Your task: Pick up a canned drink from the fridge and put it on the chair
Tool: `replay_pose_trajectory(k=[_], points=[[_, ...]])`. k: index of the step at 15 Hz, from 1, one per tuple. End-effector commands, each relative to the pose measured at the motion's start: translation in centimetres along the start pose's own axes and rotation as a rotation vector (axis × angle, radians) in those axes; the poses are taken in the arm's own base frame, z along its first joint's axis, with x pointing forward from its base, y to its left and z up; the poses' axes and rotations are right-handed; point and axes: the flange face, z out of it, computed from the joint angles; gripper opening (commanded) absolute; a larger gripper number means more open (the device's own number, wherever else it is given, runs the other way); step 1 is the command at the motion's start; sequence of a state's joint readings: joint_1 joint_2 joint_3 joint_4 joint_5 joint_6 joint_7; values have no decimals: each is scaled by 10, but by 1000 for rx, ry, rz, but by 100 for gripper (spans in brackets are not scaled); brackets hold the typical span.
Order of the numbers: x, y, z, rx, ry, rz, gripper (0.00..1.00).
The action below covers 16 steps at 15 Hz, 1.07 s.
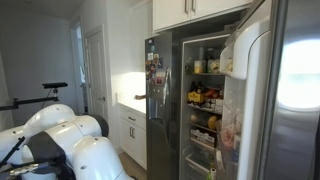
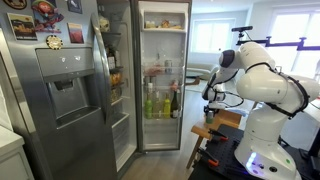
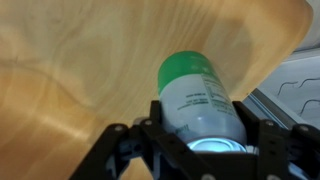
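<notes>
**Setting the can down on the chair**

We judge the step in hand to be the set-down. Left to right in an exterior view: the fridge [image 2: 60, 100] stands open, well apart from the work; the chair [image 2: 207, 133] waits under the bent arm. To do it well, we should carry the can [image 3: 200, 95] further in from the seat's edge, towards its middle; lower until the wood bears it; hold it steady so it neither tips nor rolls on the curved seat; then part the jaws slowly.

In the wrist view the seat fills the left and top; its edge curves down the right side, and the can hangs over the wood near that edge; whether it touches we cannot tell. The gripper [image 3: 200, 128] is clamped on the can, a finger at each side, the green end pointing away.
</notes>
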<state>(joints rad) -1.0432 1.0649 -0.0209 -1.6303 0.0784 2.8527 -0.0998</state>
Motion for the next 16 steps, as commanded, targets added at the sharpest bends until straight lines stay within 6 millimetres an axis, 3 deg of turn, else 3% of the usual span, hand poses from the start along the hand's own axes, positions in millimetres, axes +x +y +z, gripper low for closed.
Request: replay_pose_trajectory(k=[1, 6, 14, 15, 16], points=[[8, 4, 11, -19, -16, 42, 47], [4, 14, 32, -35, -18, 45, 47], [10, 16, 32, -42, 3, 44, 49], [10, 16, 32, -44, 6, 41, 93], [10, 15, 32, -44, 7, 41, 95]])
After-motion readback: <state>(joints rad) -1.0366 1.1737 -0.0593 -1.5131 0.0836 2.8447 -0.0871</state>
